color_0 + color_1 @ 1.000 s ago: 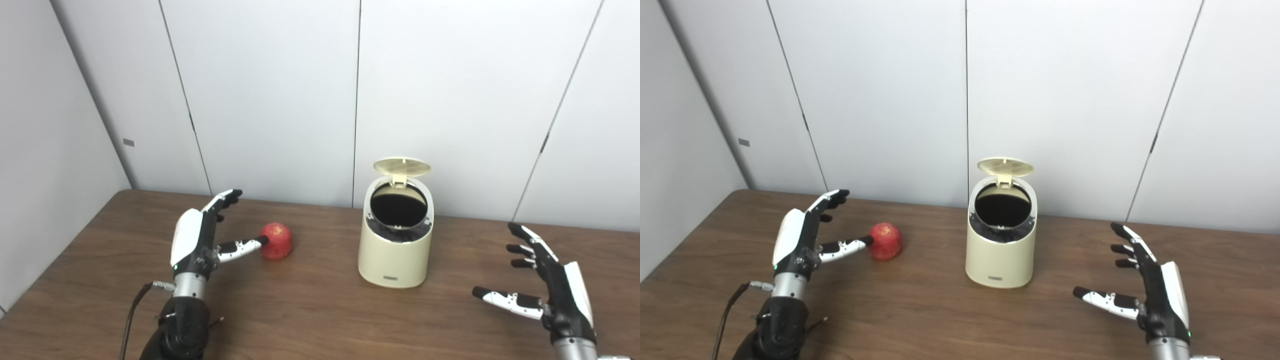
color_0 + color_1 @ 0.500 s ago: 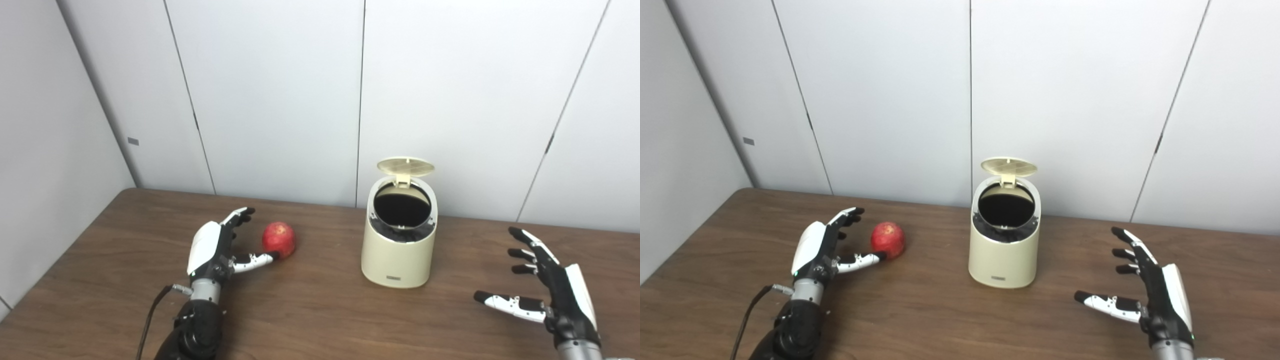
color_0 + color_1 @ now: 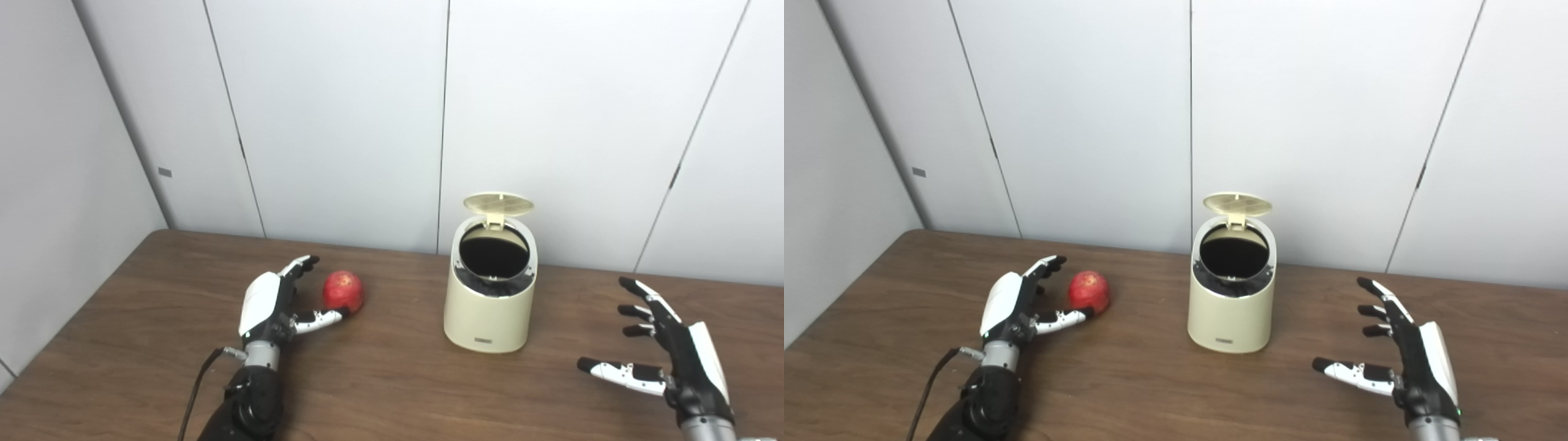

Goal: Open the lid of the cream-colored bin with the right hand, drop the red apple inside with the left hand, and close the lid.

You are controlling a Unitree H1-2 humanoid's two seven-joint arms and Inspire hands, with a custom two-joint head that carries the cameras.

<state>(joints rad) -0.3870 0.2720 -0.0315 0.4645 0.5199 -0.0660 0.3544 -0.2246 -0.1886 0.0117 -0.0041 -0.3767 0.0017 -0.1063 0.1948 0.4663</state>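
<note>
The cream-colored bin point(image 3: 488, 300) stands on the brown table point(image 3: 380, 380) near the back wall, its lid point(image 3: 497, 203) flipped up and the dark inside showing. The red apple point(image 3: 343, 291) lies on the table to the bin's left. My left hand point(image 3: 272, 303) is open right beside the apple on its left, thumb tip at the apple's front, fingers spread behind it, not closed on it. My right hand point(image 3: 670, 355) is open and empty, low over the table to the right of the bin, fingers spread. In the right eye view the apple point(image 3: 1088, 291) and bin point(image 3: 1232, 300) show the same.
Grey wall panels point(image 3: 343, 116) close off the table's back and left sides. A cable point(image 3: 199, 383) runs down from my left wrist.
My left hand has moved forward and down to the apple's side, its thumb now at the apple's front. The camera has shifted slightly. The right hand has barely moved.
</note>
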